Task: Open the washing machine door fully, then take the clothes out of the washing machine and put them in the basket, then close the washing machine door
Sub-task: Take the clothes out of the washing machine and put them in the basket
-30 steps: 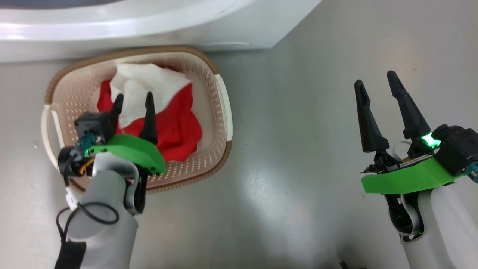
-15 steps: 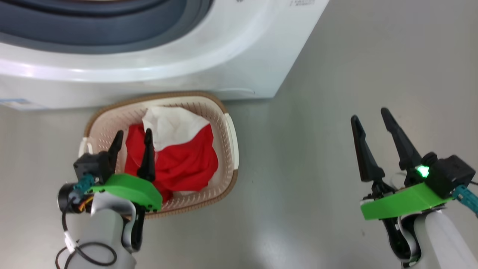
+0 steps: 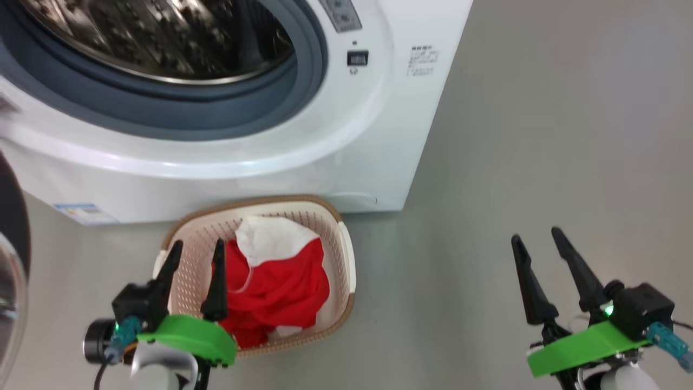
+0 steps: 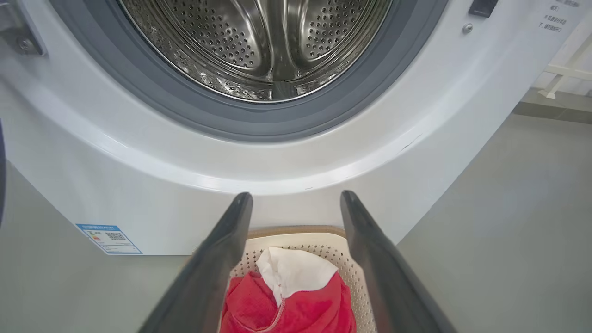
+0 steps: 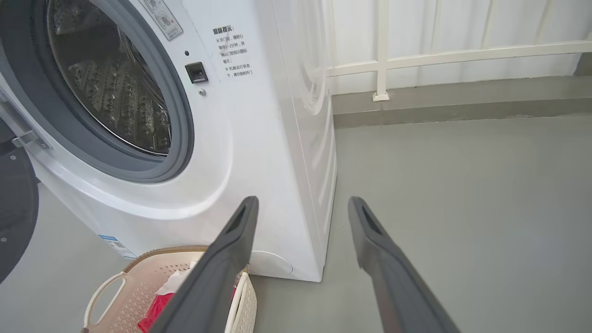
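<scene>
1. L gripper (image 3: 198, 243): low left in head view. Both dark fingers spread wide, nothing btwn them. Tips hang over near-left part of the basket (image 3: 349, 265); can't tell if they touch anything.
2. R gripper (image 3: 536, 234): low right in head view, fingers apart too, empty. Over bare floor (image 3: 514, 135), well apart from basket.
3. Basket: sits on floor just in front of the washer (image 3: 346, 162), toward its front-right corner. Cream w/ small holes, brown rim, white side handles.
4. Clothes (image 3: 281, 287): inside the basket. Red bundle w/ a white panel on top at the far side; lies in middle & right of basket, all w/in the rim.
5. Floor: grey, smooth, some glare patches.
6. Washer: white front-loader right behind basket. Blue label (image 3: 84, 213) low on front, left side. Small black latch slot (image 3: 357, 58) + printed text to the right of the opening.
7. Opening: grey-blue rubber seal (image 3: 216, 108) rings the steel drum (image 3: 162, 38). L wrist view looks straight in; the part of the drum it shows is bare shiny metal w/ holes.
8. Door (image 3: 12, 227): swung open, off to washer's left. Black rim + bit of clear glass at head view's left edge. Metal hinge (image 5: 28, 138) at left of opening in R wrist view.
9. Farthest, R wrist view: low grey kerb (image 5: 462, 108), then white railing (image 5: 380, 55) beyond washer's right side.
</scene>
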{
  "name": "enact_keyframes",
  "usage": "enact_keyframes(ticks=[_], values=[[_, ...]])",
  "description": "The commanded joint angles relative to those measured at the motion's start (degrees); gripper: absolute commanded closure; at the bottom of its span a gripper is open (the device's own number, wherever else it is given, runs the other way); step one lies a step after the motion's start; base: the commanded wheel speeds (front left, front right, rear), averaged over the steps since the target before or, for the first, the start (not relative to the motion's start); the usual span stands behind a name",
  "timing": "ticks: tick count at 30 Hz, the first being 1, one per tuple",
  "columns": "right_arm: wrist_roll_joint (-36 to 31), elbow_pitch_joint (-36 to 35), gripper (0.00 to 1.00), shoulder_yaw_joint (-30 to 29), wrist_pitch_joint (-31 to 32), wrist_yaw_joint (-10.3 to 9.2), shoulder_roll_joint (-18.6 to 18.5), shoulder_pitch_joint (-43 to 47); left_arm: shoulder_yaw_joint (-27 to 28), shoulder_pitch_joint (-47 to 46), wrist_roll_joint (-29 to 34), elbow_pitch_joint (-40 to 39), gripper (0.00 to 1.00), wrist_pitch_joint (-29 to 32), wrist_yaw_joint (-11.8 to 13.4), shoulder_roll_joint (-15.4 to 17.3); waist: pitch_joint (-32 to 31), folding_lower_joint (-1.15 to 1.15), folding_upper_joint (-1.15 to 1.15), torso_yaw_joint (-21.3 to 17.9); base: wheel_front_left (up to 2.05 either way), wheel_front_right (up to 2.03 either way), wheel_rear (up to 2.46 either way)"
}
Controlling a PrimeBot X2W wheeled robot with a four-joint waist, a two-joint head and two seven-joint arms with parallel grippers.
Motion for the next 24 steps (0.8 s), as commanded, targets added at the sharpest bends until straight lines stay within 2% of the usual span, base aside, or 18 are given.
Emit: enact_keyframes(ticks=[1, 10, 17, 24], values=[[-0.9, -1.0, 0.0, 1.1, -0.4, 0.0, 0.0, 1.3, 2.2, 2.0, 0.7, -2.7, 0.0, -0.3, -0.4, 1.5, -4.8, 0.0, 0.0, 0.8, 0.0, 0.0, 0.0], [-1.4, -0.7, 0.0, 0.5, -0.4, 0.0, 0.2, 6.6, 2.6, 9.9, 2.4, -9.8, 0.0, -0.3, -1.3, 1.5, -10.4, 0.0, 0.0, 1.6, 0.0, 0.0, 0.0], [-1.6, -1.0, 0.0, -0.2, -0.4, 0.0, 0.2, 8.8, 2.6, 14.4, 2.8, -14.0, 0.0, -0.3, -1.4, 1.5, -11.8, 0.0, 0.0, 2.0, 0.0, 0.0, 0.0], [-1.8, -1.3, 0.0, -1.2, -0.4, 0.0, 0.3, 10.3, 3.2, 18.7, 2.1, -17.9, 0.0, -0.3, -0.4, 1.5, -11.8, 0.0, 0.0, 2.2, 0.0, 0.0, 0.0]])
